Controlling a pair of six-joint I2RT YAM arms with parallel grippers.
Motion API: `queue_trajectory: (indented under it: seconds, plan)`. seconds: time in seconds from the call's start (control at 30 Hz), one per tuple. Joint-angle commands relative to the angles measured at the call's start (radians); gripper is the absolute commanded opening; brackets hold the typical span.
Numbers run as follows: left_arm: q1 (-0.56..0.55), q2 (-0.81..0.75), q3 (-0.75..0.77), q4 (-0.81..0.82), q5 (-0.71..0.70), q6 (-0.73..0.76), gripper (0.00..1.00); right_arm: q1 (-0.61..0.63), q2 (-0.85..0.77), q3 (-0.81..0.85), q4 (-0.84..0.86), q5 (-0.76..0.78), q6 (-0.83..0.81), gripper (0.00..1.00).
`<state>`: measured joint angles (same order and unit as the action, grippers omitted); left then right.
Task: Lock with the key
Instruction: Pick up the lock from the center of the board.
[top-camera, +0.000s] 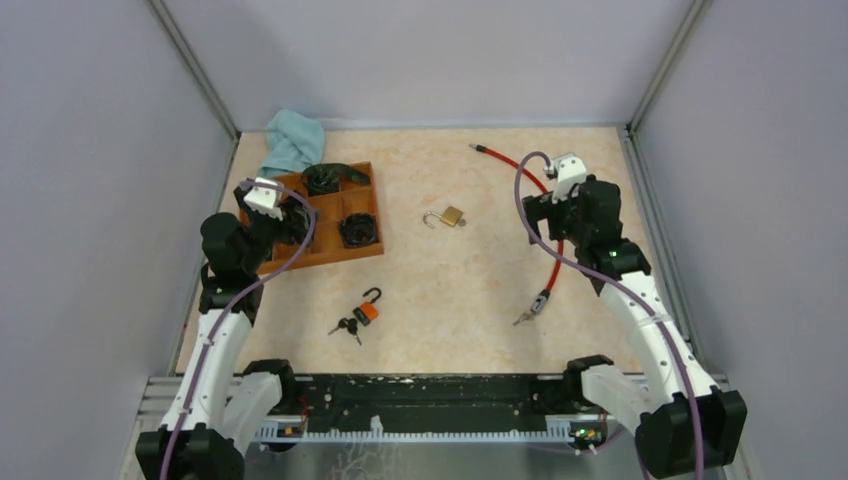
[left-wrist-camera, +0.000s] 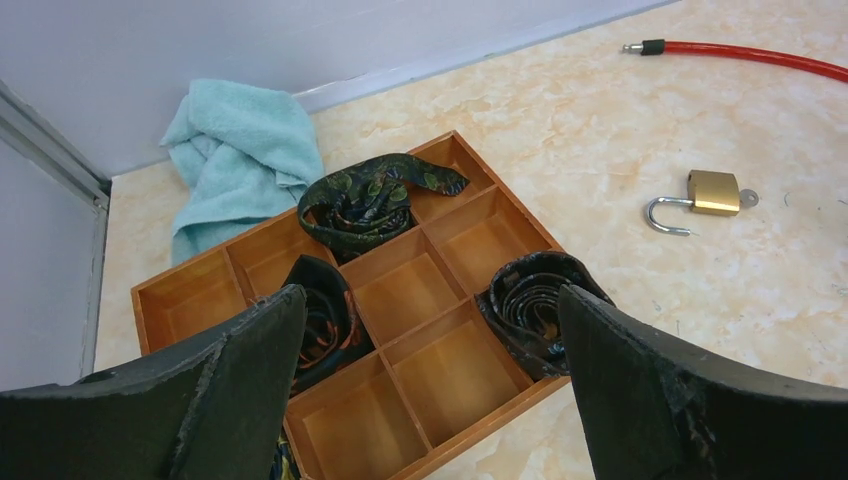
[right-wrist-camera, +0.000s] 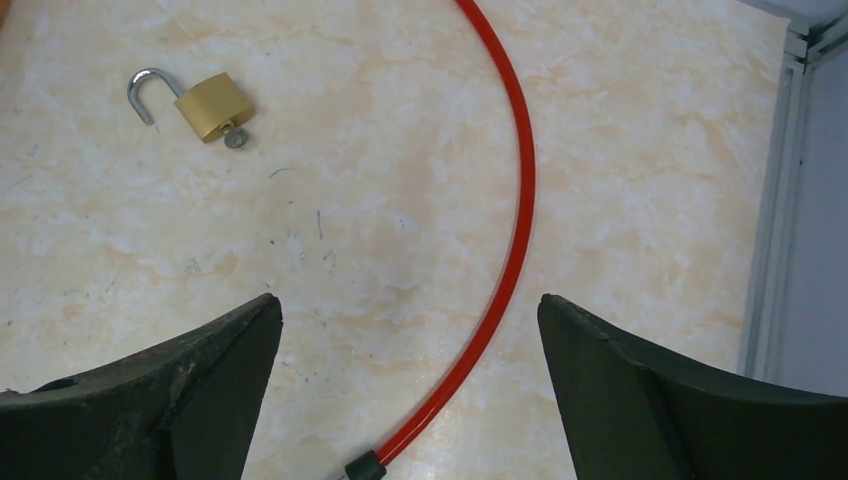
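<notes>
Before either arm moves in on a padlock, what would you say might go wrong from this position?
1. Two padlocks lie open: the small brass padlock and the orange padlock with black keys; the wrong one may get picked.
2. The red cable lies under the open right gripper; it could snag on the way across.
3. Both locks lie flat and loose, so they may slide when pinched.

No writing, brand, number or sign can be read in any of the views (the body of the brass padlock (right-wrist-camera: 213, 105) and that of the small orange padlock (top-camera: 369, 311) show too small to tell whether either carries a stamp).
</notes>
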<state>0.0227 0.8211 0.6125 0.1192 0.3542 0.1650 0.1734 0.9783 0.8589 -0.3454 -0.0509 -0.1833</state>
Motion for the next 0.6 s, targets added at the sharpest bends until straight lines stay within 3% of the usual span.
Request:
queue_trajectory:
  seconds: [0.0,0.3,0.57]
  plan:
    - [-0.008,-0.020,0.019,0.012,0.014,-0.019,0.99,-0.010,-0.036,0.061,0.033,-0.066,0.026,0.99]
    - [-0.011,-0.034,0.015,0.013,0.021,-0.030,0.99,-0.011,-0.045,0.088,0.022,-0.094,0.028,0.99]
    - [-0.012,-0.034,0.033,-0.018,0.032,0.010,0.99,-0.012,-0.047,0.100,0.010,-0.002,0.003,0.99]
